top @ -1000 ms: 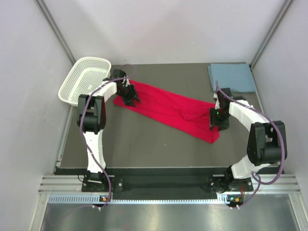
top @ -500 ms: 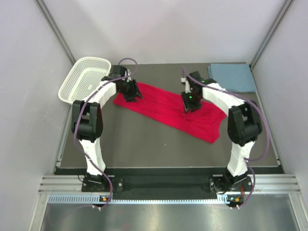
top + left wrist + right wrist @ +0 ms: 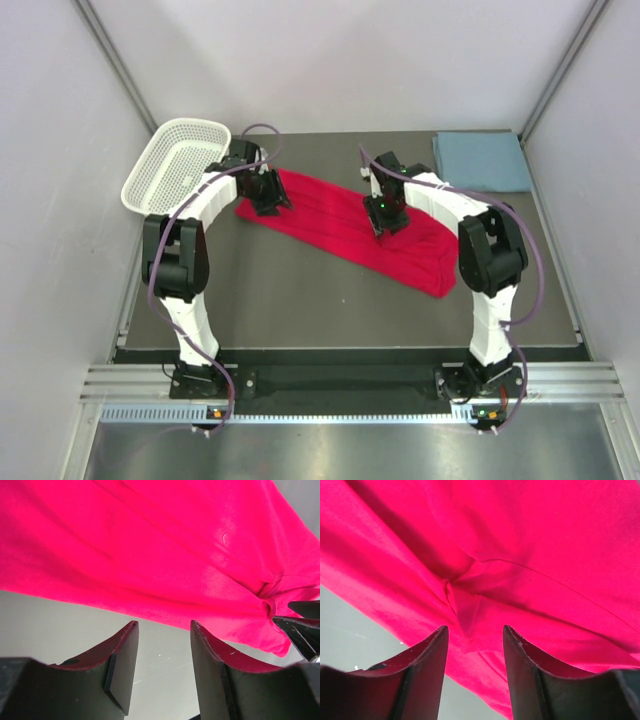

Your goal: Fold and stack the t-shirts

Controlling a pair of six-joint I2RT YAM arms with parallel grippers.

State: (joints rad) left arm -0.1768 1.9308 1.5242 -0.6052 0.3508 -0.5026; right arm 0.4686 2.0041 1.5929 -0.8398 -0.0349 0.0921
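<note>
Change: right gripper (image 3: 474, 628) has swung from the red t-shirt's (image 3: 335, 228) right end to its middle, that end not doubled over | Meaning: folding and stacking not yet done | Jaws: both parted, clamping nothing; left gripper (image 3: 162, 625) at shirt's far-left end | Blue-grey t-shirt (image 3: 482, 160): folded, table's (image 3: 300, 295) far-right corner | Writing: none legible

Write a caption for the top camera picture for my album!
The left gripper and right gripper reach over the red t-shirt; blue-grey t-shirt and white basket sit at the back.
</note>
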